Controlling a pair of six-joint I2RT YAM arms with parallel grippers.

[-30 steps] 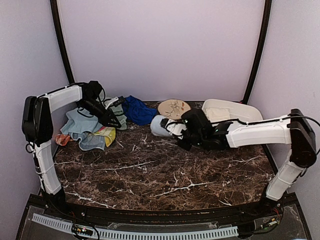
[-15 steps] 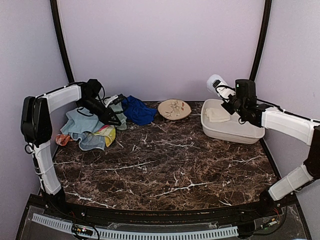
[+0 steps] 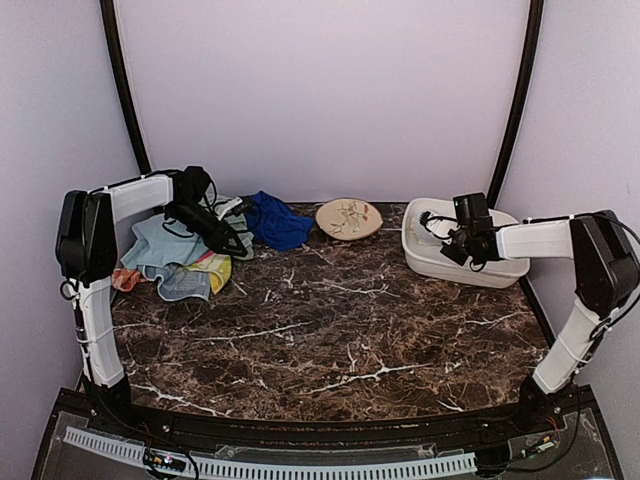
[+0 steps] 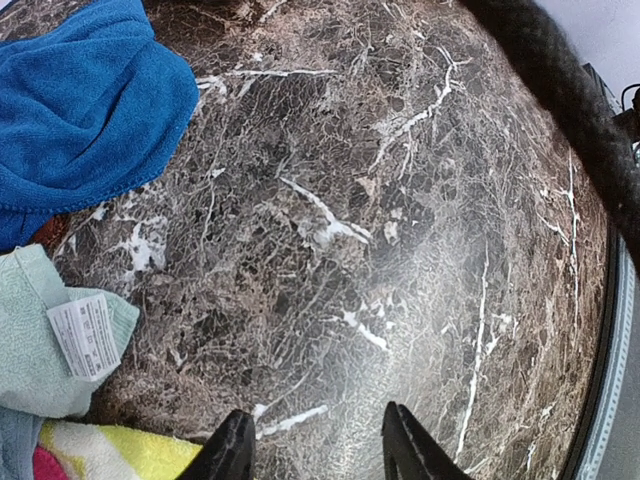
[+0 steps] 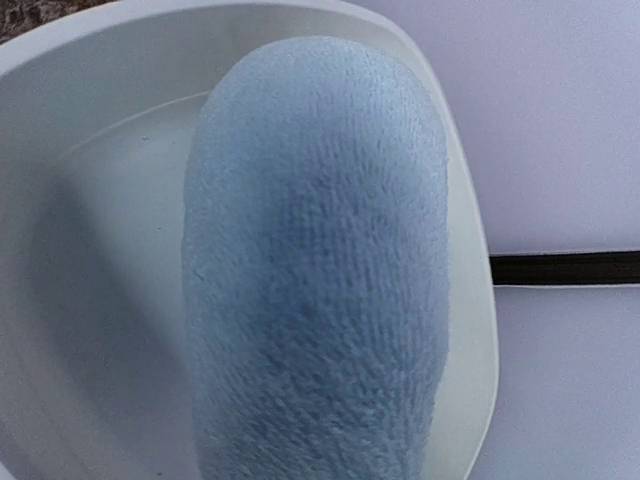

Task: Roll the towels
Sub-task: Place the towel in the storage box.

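On green towel [image 4: 25,350], white tag [image 4: 82,335] — unreadable

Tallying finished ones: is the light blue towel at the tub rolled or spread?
Rolled. The right wrist view shows the light blue towel as a tight cylinder over the tub.

Item 1: rolled light blue towel [image 5: 320,270], terry pile, upright, filling the middle of my wrist view.
Item 2: white tub [image 5: 90,250], behind it, rim curved.
Item 3: lilac wall [image 5: 560,120], crossed by 1 black strip [image 5: 565,268].
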